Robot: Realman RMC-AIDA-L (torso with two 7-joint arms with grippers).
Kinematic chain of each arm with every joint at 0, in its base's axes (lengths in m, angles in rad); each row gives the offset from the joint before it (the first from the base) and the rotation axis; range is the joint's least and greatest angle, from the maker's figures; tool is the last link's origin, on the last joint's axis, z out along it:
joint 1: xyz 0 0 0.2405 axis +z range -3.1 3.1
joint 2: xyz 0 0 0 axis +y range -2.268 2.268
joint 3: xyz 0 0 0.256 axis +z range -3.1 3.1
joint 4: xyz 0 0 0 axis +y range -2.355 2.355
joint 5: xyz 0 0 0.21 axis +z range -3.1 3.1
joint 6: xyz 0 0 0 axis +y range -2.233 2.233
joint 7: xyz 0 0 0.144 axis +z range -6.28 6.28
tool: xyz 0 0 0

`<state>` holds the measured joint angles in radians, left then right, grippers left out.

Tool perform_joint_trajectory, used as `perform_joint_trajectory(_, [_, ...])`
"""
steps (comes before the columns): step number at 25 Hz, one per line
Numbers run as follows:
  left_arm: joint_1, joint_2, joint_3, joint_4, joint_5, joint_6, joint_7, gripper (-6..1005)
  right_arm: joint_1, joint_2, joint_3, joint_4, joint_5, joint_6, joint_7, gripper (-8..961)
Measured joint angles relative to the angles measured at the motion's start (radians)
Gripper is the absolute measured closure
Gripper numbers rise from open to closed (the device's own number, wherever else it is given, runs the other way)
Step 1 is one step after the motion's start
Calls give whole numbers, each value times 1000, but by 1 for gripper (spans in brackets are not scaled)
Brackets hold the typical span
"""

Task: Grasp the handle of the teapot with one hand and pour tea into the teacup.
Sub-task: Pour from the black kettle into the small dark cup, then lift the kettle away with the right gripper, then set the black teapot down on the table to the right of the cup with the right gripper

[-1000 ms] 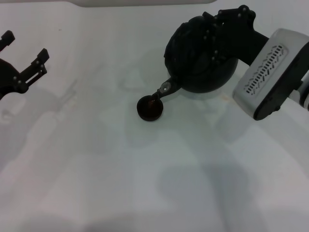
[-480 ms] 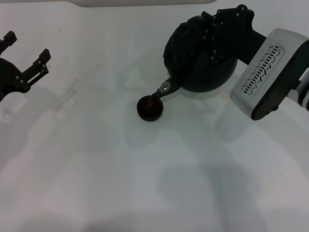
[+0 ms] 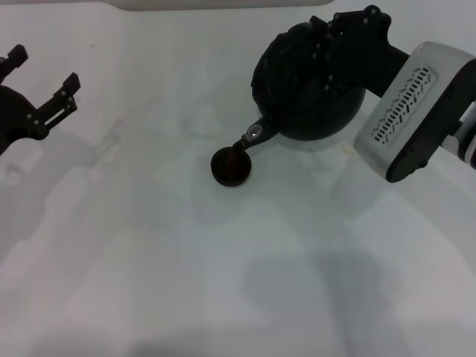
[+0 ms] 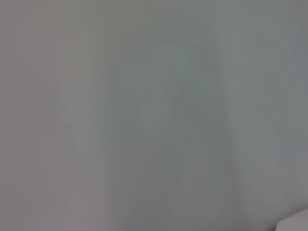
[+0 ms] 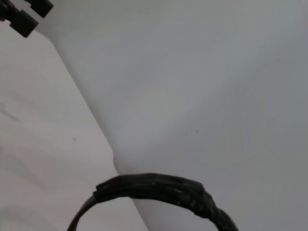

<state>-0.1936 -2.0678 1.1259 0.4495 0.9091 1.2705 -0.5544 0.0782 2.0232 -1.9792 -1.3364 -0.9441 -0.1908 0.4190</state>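
The round black teapot (image 3: 305, 89) hangs tilted at the back right, its short spout (image 3: 253, 135) pointing down to the left. The spout tip is just above the small black teacup (image 3: 230, 167), which stands on the white table. A thin brownish streak shows between spout and cup. My right gripper (image 3: 351, 36) is shut on the handle at the pot's top. The black arched handle (image 5: 159, 187) shows close up in the right wrist view. My left gripper (image 3: 41, 74) is open and empty at the far left, away from both.
The white table (image 3: 223, 282) lies around the cup. The right arm's white wrist housing (image 3: 416, 111) hangs over the right side. A pale object's edge (image 3: 223, 4) shows at the back. The left wrist view shows a plain grey surface and a white corner at the lower right.
The right arm has barely moved. The teapot stays tilted with its spout over the teacup. The left arm has barely moved.
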Motion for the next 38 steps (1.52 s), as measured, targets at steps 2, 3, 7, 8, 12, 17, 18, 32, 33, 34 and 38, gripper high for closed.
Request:
perform_joint_trajectory(2, [-1, 0, 0, 0, 0, -3, 0, 123, 0, 0, 1, 0, 0, 0, -1, 850])
perform_joint_trajectory(3, [-2, 0, 0, 0, 0, -4, 0, 123, 0, 0, 1, 1, 0, -1, -1, 850])
perform_joint_trajectory(7, [-3, 0, 0, 0, 1, -9, 0, 123, 1, 0, 3, 1, 1, -1, -1, 849])
perform_joint_trajectory(8, [-5, 0, 0, 0, 1, -13, 1, 124, 2, -1, 3, 1, 1, -2, -1, 849])
perform_joint_trajectory(12, [-6, 0, 0, 0, 1, -18, 5, 124, 9, -2, 4, 3, 1, -2, 0, 849])
perform_joint_trajectory(17, [-9, 0, 0, 0, 1, -21, 7, 123, 14, -2, 5, 11, 1, -1, 2, 848])
perform_joint_trajectory(18, [-10, 0, 0, 0, 1, -22, 7, 123, 14, -2, 7, 12, 1, -1, 3, 848])
perform_joint_trajectory(32, [-15, 1, 0, -2, 1, -31, 7, 123, 9, -15, 104, 114, 283, -201, 39, 846])
perform_joint_trajectory(33, [-16, 2, 0, -2, 1, -32, 7, 123, 9, -15, 104, 122, 283, -209, 48, 846])
perform_joint_trajectory(34, [-16, 2, 0, -2, 1, -31, 7, 123, 8, -16, 105, 130, 283, -218, 61, 846])
perform_joint_trajectory(38, [-18, 4, 0, -1, 1, -33, 7, 124, 5, -19, 116, 151, 284, -228, 150, 846])
